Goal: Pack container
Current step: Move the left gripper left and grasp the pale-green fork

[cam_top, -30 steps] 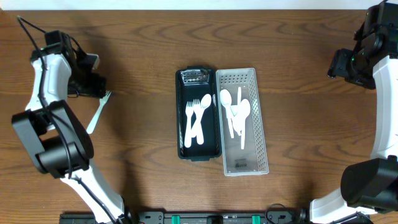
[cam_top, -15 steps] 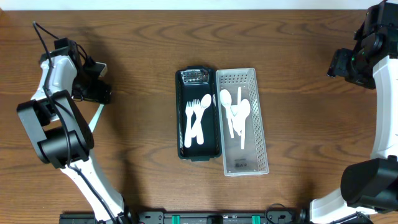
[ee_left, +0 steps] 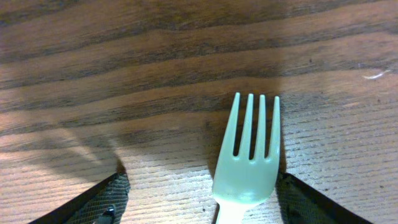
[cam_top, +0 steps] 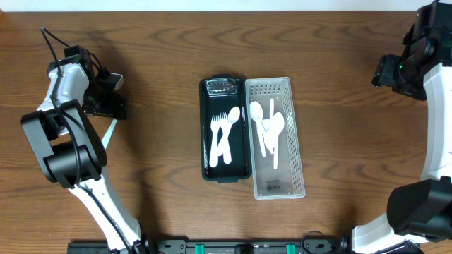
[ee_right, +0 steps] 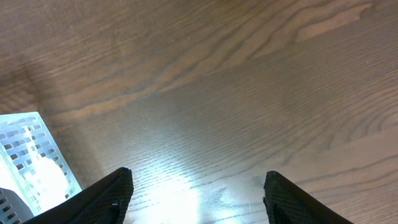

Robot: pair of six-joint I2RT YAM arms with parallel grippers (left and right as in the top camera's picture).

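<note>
on the counter, my spread left jaws are straddling the last unpacked fork; right jaws hanging spread, empty.

Left pincer now astride fork

The table under me is wood, dark brown with a bold wavy grain, smooth and sealed enough to throw back a pale sheen. The fork is white plastic, smooth and matt, faintly translucent at the tines. My left fingers are black with a fine cross-hatched texture (my right fingers look the same). The black tray is glossy plastic. The light grey basket is opaque plastic with perforated walls. The spoons in it are white plastic.
</note>
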